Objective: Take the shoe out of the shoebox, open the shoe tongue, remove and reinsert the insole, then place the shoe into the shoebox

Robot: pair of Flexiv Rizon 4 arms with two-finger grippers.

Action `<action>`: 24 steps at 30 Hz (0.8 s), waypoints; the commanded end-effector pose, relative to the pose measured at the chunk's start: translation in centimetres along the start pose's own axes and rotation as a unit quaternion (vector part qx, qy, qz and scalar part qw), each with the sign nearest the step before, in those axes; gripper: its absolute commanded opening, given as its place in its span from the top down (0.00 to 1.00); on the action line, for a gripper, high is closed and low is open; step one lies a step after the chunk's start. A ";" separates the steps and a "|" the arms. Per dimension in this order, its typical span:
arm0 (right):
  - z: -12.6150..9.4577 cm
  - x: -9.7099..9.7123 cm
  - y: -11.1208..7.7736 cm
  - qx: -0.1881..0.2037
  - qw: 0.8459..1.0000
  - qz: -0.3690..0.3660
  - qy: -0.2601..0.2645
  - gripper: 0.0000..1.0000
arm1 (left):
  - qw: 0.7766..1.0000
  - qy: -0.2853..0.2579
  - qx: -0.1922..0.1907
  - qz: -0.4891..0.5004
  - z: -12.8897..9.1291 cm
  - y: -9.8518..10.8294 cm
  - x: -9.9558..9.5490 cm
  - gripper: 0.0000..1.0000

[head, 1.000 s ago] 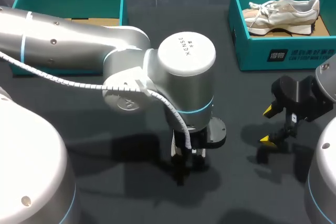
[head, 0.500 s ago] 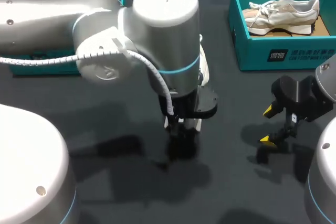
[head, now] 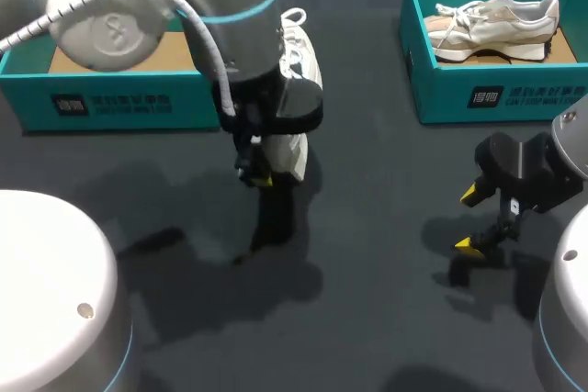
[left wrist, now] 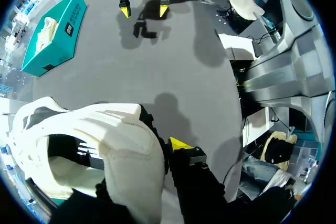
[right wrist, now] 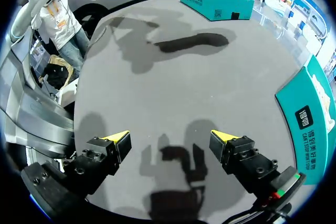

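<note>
A white shoe (head: 299, 60) hangs toe-up in the air just to the right of the left teal shoebox (head: 110, 103). My left gripper (head: 261, 174) is shut on its heel collar. In the left wrist view the shoe (left wrist: 89, 145) fills the space between the fingers of the left gripper (left wrist: 152, 150); one yellow fingertip (left wrist: 180, 144) shows beside the heel, the other is hidden. My right gripper (head: 473, 219) stands open above the table at the front right, with nothing between the wide-apart fingers of the right gripper (right wrist: 170, 140).
A second teal shoebox (head: 496, 94) at the back right holds another pale shoe (head: 496, 17). Bare dark tabletop (head: 367, 254) lies between the two arms. My left arm's large joint (head: 119, 6) hides part of the left box.
My left arm has swung from the table's front middle toward the back left, carrying the shoe into view near the left box. The right arm has stayed still.
</note>
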State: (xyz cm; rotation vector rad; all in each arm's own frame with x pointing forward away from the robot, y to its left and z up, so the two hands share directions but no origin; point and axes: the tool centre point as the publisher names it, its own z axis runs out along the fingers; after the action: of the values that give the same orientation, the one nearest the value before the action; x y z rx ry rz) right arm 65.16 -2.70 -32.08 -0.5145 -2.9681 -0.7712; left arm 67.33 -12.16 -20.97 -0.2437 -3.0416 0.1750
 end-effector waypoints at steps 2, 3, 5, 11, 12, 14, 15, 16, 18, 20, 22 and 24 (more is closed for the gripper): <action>-0.1 0.2 -0.1 0.000 1.000 0.000 -0.002 0.00 | 0.999 0.025 0.025 0.006 -4.6 4.5 -1.3 1.00; -0.1 0.2 -0.1 0.000 1.000 0.000 -0.002 0.00 | 0.999 0.025 0.025 0.006 -4.6 4.5 -1.3 1.00; -0.1 0.2 -0.1 0.000 1.000 0.000 -0.002 0.00 | 0.999 0.025 0.025 0.006 -4.6 4.5 -1.3 1.00; -0.1 0.2 -0.1 0.000 1.000 0.000 -0.002 0.00 | 0.999 0.025 0.025 0.006 -4.6 4.5 -1.3 1.00; -0.1 0.2 -0.1 0.000 1.000 0.000 -0.002 0.00 | 0.999 0.025 0.025 0.006 -4.6 4.5 -1.3 1.00; -0.1 0.2 -0.1 0.000 1.000 0.000 -0.002 0.00 | 0.999 0.025 0.025 0.006 -4.6 4.5 -1.3 1.00; -0.1 0.2 -0.1 0.000 1.000 0.000 -0.002 0.00 | 0.999 0.025 0.025 0.006 -4.6 4.5 -1.3 1.00; -0.1 0.2 -0.1 0.000 1.000 0.000 -0.002 0.00 | 0.999 0.025 0.025 0.006 -4.6 4.5 -1.3 1.00; -0.1 0.2 -0.1 0.000 1.000 0.000 -0.002 0.00 | 0.999 0.026 0.022 0.008 -4.3 4.3 -1.4 1.00; -0.1 0.2 -0.1 0.000 1.000 0.000 -0.002 0.00 | 0.999 0.026 0.023 0.011 -4.6 4.5 -2.2 1.00; -0.1 0.2 -0.1 0.000 1.000 0.000 -0.002 0.00 | 0.999 0.024 0.028 0.012 -5.4 5.2 -3.2 1.00; -0.1 0.2 -0.1 0.000 1.000 0.000 -0.002 0.00 | 0.999 0.023 0.028 0.007 -6.0 6.1 -4.5 1.00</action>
State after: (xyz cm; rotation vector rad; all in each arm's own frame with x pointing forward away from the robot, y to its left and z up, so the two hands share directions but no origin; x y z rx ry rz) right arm 65.16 -2.71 -32.08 -0.5148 -2.9681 -0.7711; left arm 71.67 -7.14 -17.03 -0.2576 -3.0057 0.2467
